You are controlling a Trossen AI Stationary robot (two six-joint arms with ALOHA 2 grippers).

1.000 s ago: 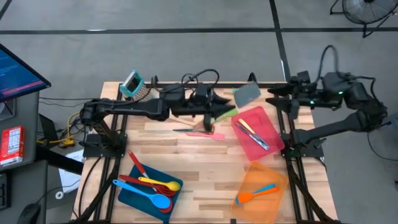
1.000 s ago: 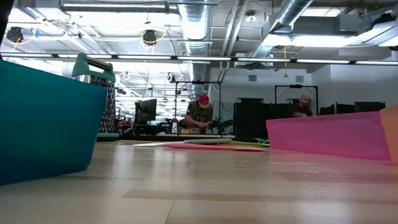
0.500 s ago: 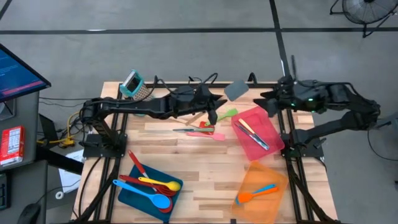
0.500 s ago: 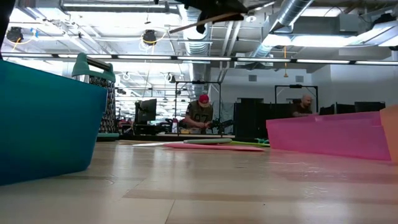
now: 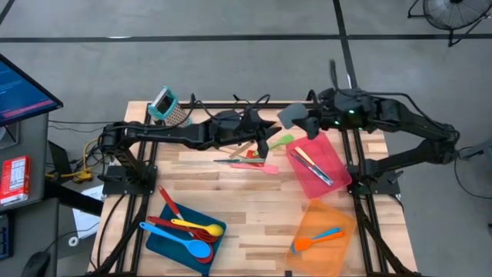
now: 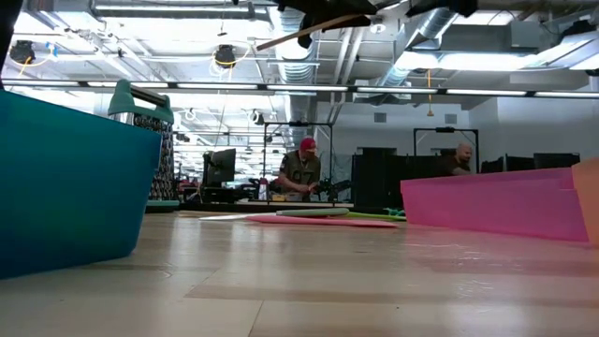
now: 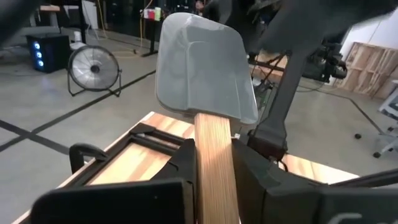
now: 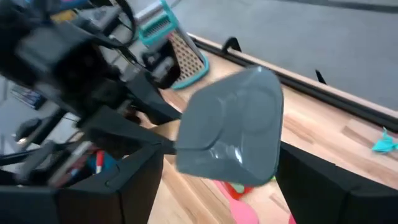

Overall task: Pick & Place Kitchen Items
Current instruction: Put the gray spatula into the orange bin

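My left gripper (image 5: 265, 132) is shut on a spatula with a wooden handle and a grey blade (image 5: 290, 115), held over the table's far middle. The blade (image 7: 205, 68) points away toward the right arm. My right gripper (image 5: 305, 125) is open; its two fingers (image 8: 140, 177) stand on either side of the blade (image 8: 233, 127) with a gap on each side. A green spatula (image 5: 281, 141), a pink one (image 5: 258, 165) and a slim metal utensil (image 5: 229, 161) lie flat on the table below. My left gripper pinches the wooden handle (image 7: 214, 165) between its two fingers, a short way behind the blade. The fingers come nearly level from the table's left and lie roughly along the handle. The spatula is lifted clear; its handle end (image 6: 271, 42) sticks out behind the gripper.
A pink tray (image 5: 327, 150) with a few utensils lies at the right, an orange tray (image 5: 327, 219) with a blue-and-orange utensil near the front right, a blue tray (image 5: 165, 238) with red, yellow and blue spoons at the front left. A teal-handled grater (image 5: 167, 105) stands at the far left.
My right gripper has come toward the table's left and a little down, up to the spatula's blade, staying open. My left gripper has sunk and tipped toward level with the spatula, whose blade has shifted slightly left, then kept still.
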